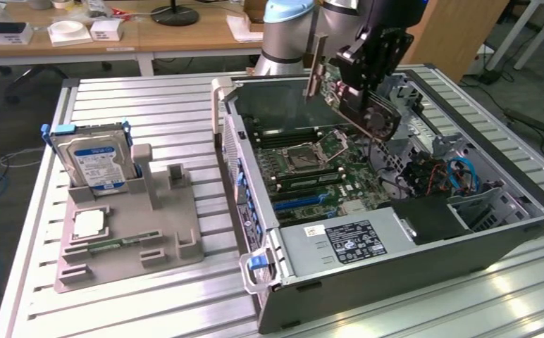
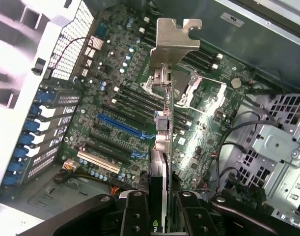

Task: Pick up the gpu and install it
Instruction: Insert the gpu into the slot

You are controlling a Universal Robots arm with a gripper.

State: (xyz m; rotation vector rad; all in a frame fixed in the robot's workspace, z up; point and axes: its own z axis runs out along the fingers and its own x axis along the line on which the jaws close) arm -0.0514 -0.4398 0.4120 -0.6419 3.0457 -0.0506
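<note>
Holding gpu clamped, gripper above motherboard, green card, black cooler, silver bracket

gpu: green board, black cooler, plain silver bracket
gripper: pretty much all black
arm: pale blue over silver-grey
motherboard: dark green, rows of black slots, one bright blue slot, one cream-white one
case: dark grey outside, bare silver metal inside
latches: blue
psu: grey box, black label with white print
cables: blue, plus a few orange-red
drive: silver, blue-and-white label, dark frame with blue tabs around it
stick: green
holder: flat grey-beige
table: silver, ribbed in long parallel slats
desk: light brown wood
</note>
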